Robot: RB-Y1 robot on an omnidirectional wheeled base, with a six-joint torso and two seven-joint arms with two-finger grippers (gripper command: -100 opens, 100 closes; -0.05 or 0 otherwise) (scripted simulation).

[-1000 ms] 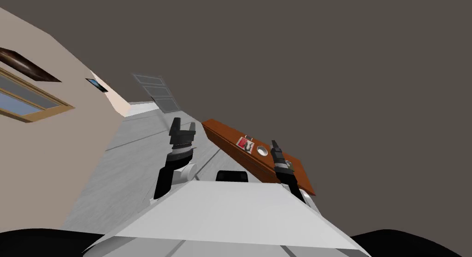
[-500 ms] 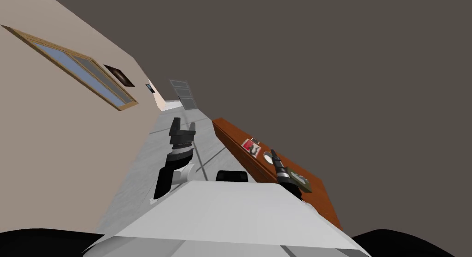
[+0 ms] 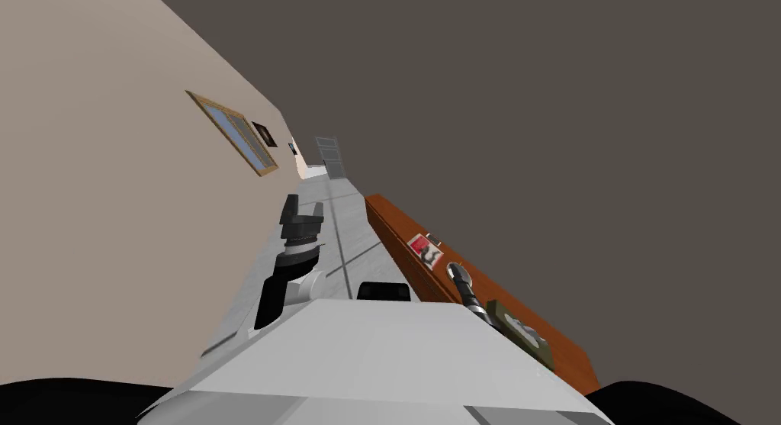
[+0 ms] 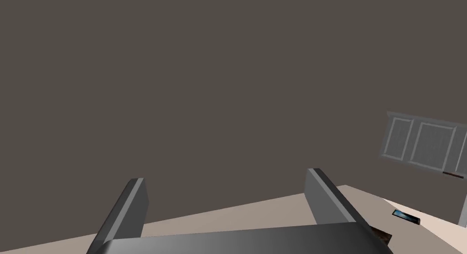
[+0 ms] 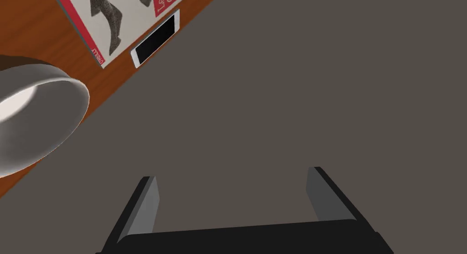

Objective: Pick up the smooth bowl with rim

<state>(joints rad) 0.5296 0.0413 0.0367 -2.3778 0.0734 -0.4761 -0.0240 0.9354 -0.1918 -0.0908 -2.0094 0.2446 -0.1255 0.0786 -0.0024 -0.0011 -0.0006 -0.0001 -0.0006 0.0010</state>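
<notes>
Running from one to four o'clock in the head view, the table (image 3: 396, 222) had only empty dark grey background beyond it, with open floor (image 3: 343, 237) along its near edge. The bowl (image 5: 41, 105) stood by the far edge, near a magazine (image 5: 114, 18) and a phone (image 5: 155, 37). The right gripper (image 5: 231, 173) hung close, fingers wide and empty, with the bowl at ten o'clock outside them. The left gripper (image 4: 225, 176) stood raised at eleven o'clock, fingers wide, holding nothing.

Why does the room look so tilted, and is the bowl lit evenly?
Head view: the very wide lens is rolled, so the beige wall and brown table slant together. Right wrist view: the bowl is shaded, bright inside, darker grey along its outer wall; no glare.
</notes>
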